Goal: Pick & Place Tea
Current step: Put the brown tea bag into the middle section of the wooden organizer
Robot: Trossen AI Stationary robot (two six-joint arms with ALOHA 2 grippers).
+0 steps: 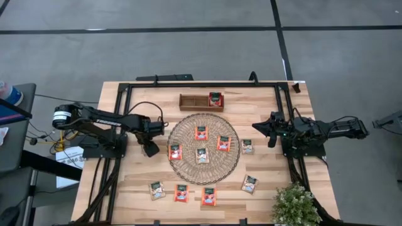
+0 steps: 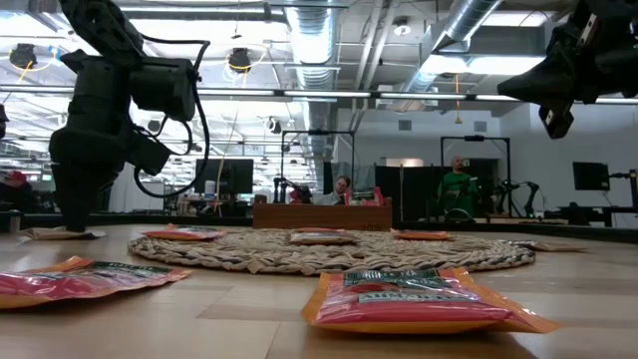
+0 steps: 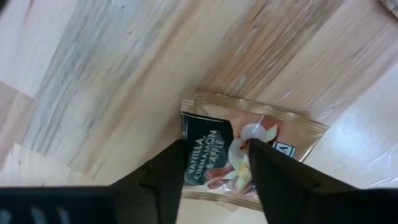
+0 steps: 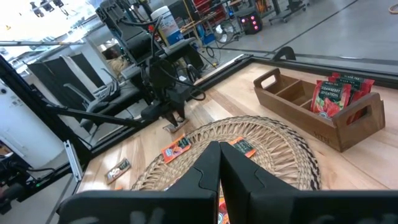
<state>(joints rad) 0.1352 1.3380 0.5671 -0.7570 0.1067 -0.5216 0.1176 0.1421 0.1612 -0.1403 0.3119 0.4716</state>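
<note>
high view: left gripper (image 1: 151,149) down at the table just off the round woven mat (image 1: 204,147), on the side away from the right arm. target sachet hidden beneath it here. other tea sachets (image 1: 201,155) on the mat and more on bare table nearer the potted plant (image 1: 296,204). red sachets already upright in the wooden tray (image 1: 202,102). right gripper (image 1: 271,128) parked beyond the mat's far edge, nothing in it.

low view: left arm planted at the table surface, a pale sachet edge (image 2: 60,233) flat under its tip. red sachets (image 2: 419,299) flat in the foreground. right arm hanging high, well clear.

left wrist view: pale vanilla-cinnamon-apple sachet (image 3: 239,151) flat on the wood, between the fingers (image 3: 280,180), tips spread either side of its middle; whether they touch the packet, cannot tell. pinch not yet complete, by the look. worth squeezing gently and square-on, since a flat packet slides or buckles easily; best to lift only once the foil is truly nipped, then straight up before heading for the tray.

right wrist view: right fingers (image 4: 219,167) pressed together, empty, pointing across the mat toward the left arm and the tray.
</note>
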